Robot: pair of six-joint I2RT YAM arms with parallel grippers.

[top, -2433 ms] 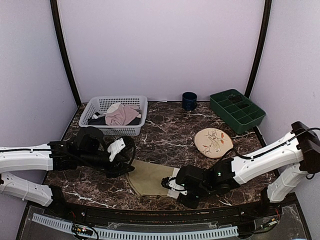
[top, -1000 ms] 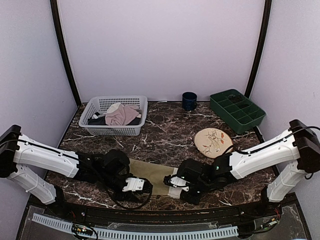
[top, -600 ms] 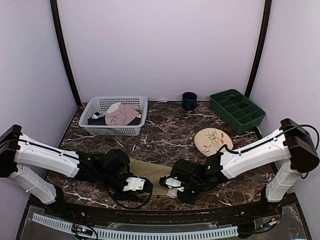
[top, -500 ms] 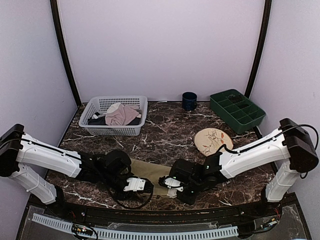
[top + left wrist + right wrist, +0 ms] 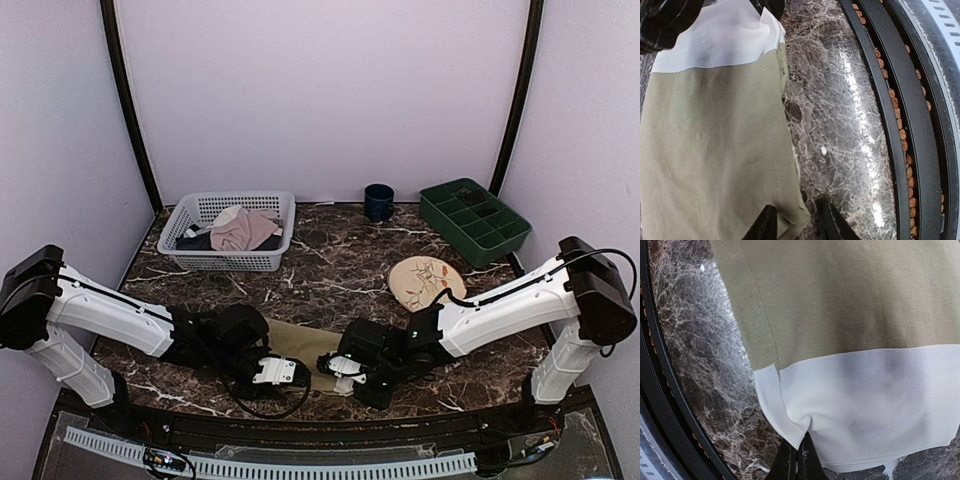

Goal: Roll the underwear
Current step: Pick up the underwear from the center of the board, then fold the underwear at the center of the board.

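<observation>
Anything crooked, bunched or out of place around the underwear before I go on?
Nothing serious. The underwear lies flat; only its waistband corner puckers where the right gripper pinches it. The left gripper stands open over a corner of the olive end.

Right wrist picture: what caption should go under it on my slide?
Right end effector pinches the underwear by its cream waistband on the marble table.

underwear (image 5: 298, 342) ends covered by left gripper (image 5: 290, 374) and right gripper (image 5: 328, 363) from above, cut off in both wrist views
</observation>
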